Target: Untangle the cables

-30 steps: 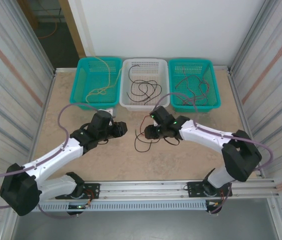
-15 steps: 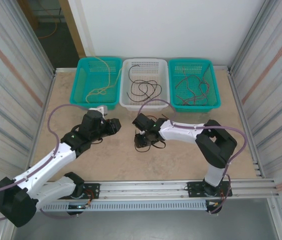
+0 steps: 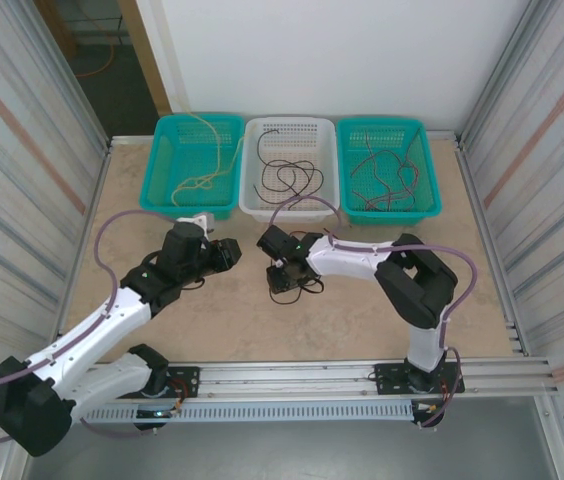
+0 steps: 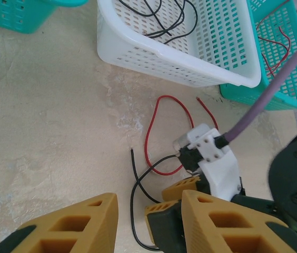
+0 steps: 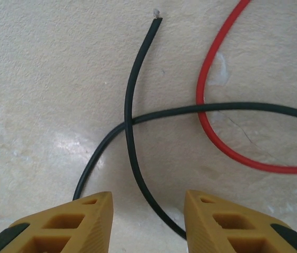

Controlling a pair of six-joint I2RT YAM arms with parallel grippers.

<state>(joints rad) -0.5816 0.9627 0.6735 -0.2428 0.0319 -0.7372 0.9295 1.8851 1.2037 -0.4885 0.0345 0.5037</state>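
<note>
The thin black wire (image 5: 128,100) and the thin red wire (image 5: 200,95) lie crossed on the pale stone-look table (image 3: 262,330), just in front of the white perforated plastic basket (image 3: 290,212). The black one crosses over itself and also runs across the red curve.

I take this to be the pick-up step for a last loose pair. The white basket holds black strands, the right teal plastic basket (image 3: 392,215) holds red ones, and the left teal plastic basket (image 3: 190,210) holds a yellow one.

My right gripper (image 5: 147,195) hangs low over the crossing with its yellow fingers spread. The black strand runs between them, but nothing is pinched. My left gripper (image 4: 149,195) hovers just beside it, also spread and empty.

Next I would lower the right, close on the black strand away from the crossing, and draw it slowly off the red. The left may have to pin the red so that it does not drag along.
</note>
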